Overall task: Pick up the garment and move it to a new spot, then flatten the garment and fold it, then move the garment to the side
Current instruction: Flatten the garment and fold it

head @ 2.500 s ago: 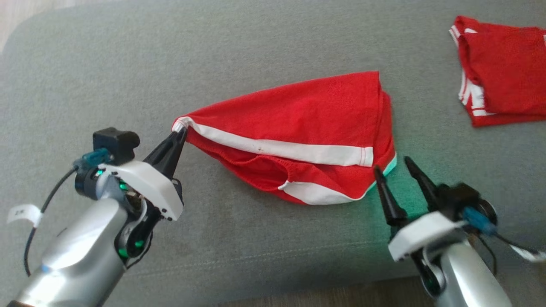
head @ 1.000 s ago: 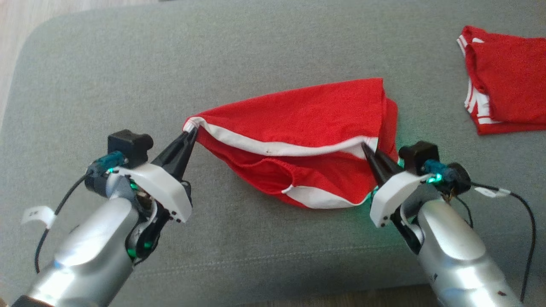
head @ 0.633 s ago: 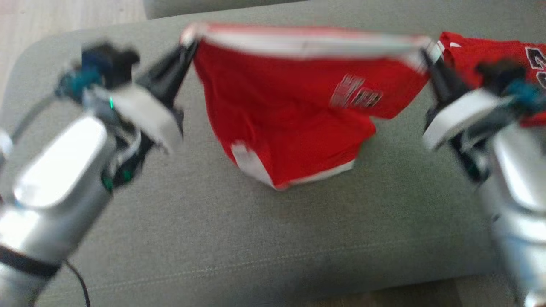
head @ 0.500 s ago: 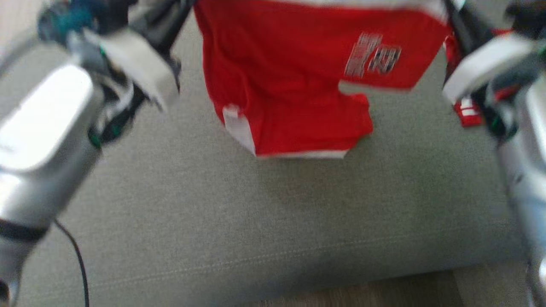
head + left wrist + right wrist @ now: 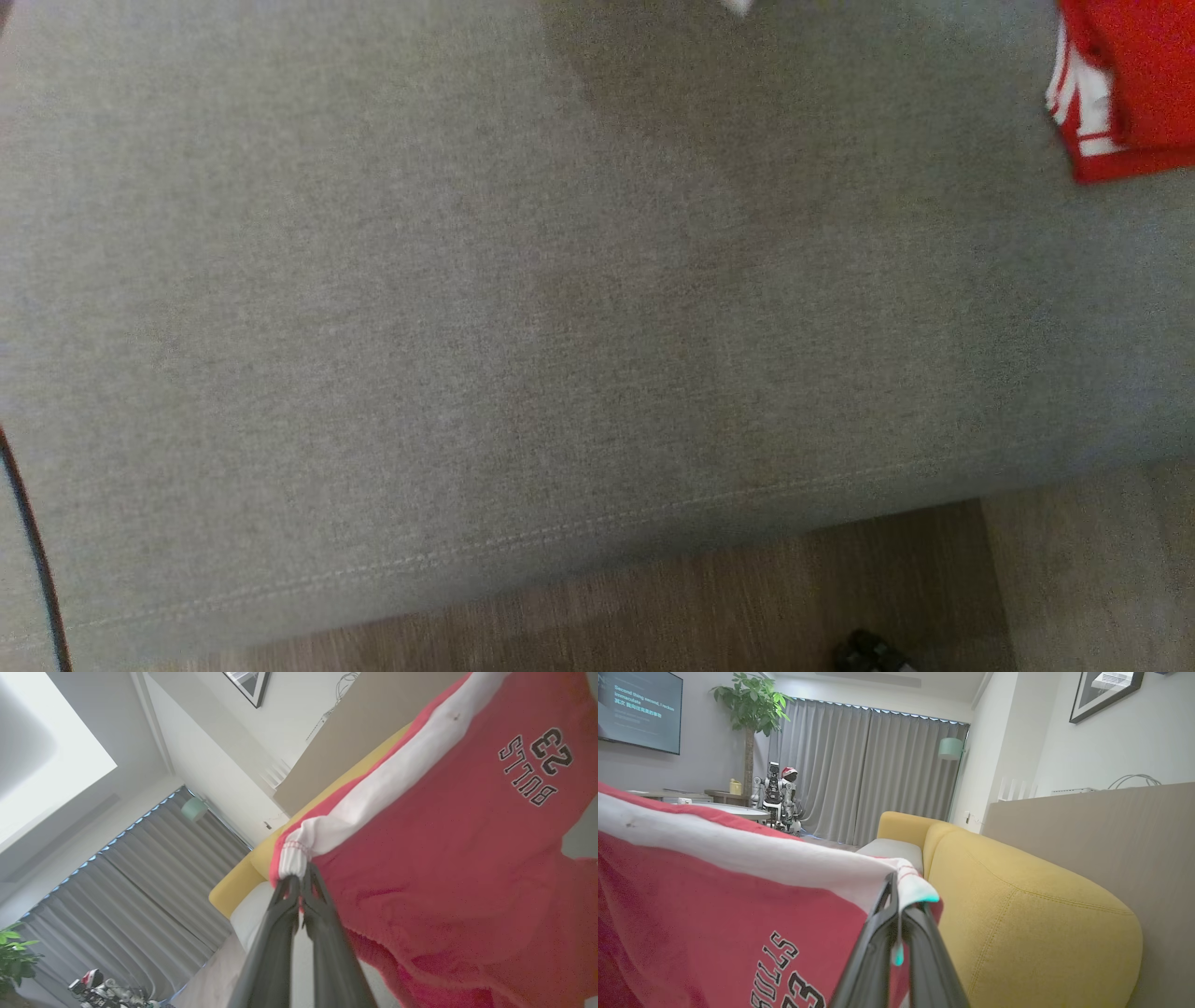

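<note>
As left gripper [image 5: 300,884], right gripper [image 5: 899,907] pinch opposite corners, garment [image 5: 444,868] hangs spread.

garment [image 5: 444,868] cropped at frame edges, grey cushion [image 5: 467,280] blurred

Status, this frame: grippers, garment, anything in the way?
Both shut: left gripper on one waistband corner, right gripper on the other. The garment hangs spread between them. A second garment lies far right on the cushion.

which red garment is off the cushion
The BULLS 23 shorts, waistband pinched by the left end effector and right end effector; the other red garment lies on the grey cushion.
</note>
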Robot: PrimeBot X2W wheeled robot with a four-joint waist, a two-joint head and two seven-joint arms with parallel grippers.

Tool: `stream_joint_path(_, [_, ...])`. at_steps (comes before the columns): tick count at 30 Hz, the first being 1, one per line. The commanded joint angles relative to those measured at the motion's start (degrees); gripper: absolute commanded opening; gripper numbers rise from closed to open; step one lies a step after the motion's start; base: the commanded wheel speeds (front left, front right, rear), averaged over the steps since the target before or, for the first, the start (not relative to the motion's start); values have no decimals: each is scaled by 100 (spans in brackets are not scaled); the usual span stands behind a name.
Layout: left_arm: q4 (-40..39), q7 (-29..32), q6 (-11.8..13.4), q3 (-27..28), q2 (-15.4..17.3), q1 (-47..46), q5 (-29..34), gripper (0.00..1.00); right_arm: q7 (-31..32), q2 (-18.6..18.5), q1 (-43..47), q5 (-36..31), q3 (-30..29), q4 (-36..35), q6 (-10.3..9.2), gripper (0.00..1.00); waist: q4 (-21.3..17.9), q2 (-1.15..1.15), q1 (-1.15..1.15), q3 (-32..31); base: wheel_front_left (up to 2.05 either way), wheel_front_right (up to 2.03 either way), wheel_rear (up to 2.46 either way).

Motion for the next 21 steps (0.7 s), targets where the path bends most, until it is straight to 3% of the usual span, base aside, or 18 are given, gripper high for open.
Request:
stream_joint_path(1, [-169, -36, 197, 198, 153, -351, 150, 0, -119, 20, -173, -2, -22, -175, -2, 0, 2, 0, -1, 192, 0, 0, 0])
stream_joint_path(4, [-772, -42, 435, 200, 252, -184, 456, 0, -259, -68, -22, 51, -33, -425, -2, 0, 67, 0, -1, 234, 0, 0, 0])
stream_joint_path(8, [-1601, -44, 460, 55, 510, 682, 552, 0, -293, -201, 809, 234, 14, -1034, -2, 0, 147, 0, -1, 91, 0, 0, 0])
stream_joint_path(16, [-2811, -45, 464, -185, 900, 3155, 137, 0, -67, -535, 3657, 1078, 222, -2223, -2, 0, 194, 0, -1, -561, 0, 0, 0])
stream_joint_path(21, [-3154, -45, 454, -390, 1138, 4573, 34, 0, 385, -513, 5420, 1500, 105, -2815, -2, 0, 103, 0, -1, -1036, 0, 0, 0])
